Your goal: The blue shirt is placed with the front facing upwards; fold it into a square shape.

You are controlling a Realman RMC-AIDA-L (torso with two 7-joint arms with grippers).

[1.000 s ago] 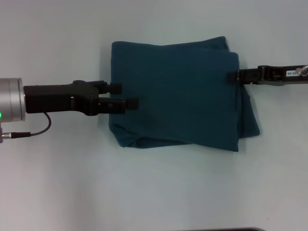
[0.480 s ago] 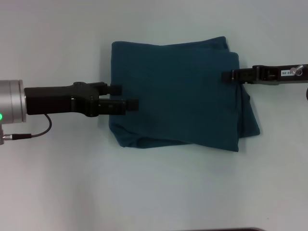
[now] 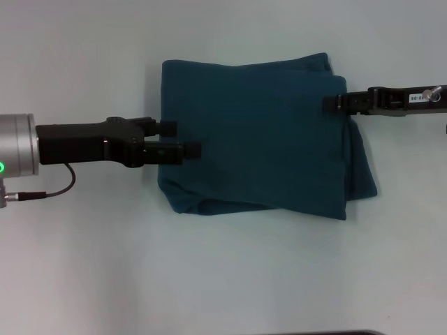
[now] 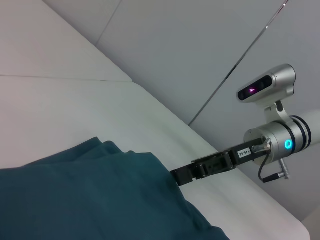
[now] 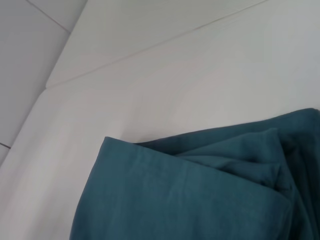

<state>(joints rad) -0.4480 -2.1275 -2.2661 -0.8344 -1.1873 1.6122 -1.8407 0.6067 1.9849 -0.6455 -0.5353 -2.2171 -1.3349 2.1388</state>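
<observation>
Since a second ago, shifted a little up and away from the robot along the right edge of the cloth: the right gripper (image 3: 328, 103); left gripper (image 3: 185, 139) unchanged.

Head view: dark teal-blue cotton shirt (image 3: 258, 139) folded into a rough square, lying mid-way on the pale grey worktop (image 3: 223, 279), with looser layers spilling past its right and near edges. Left gripper reaching in from the left, its two black jaws apart and lying over the shirt's left edge, nothing pinched between them. Right gripper coming in from the right, tip over the shirt's upper right corner; cannot tell how far its jaws are parted.

Left wrist view: shirt (image 4: 90, 195) in the foreground, the right gripper (image 4: 181, 176) touching its far edge.

Right wrist view: only folded layers of the shirt (image 5: 200, 190) on the worktop (image 5: 150, 80).
</observation>
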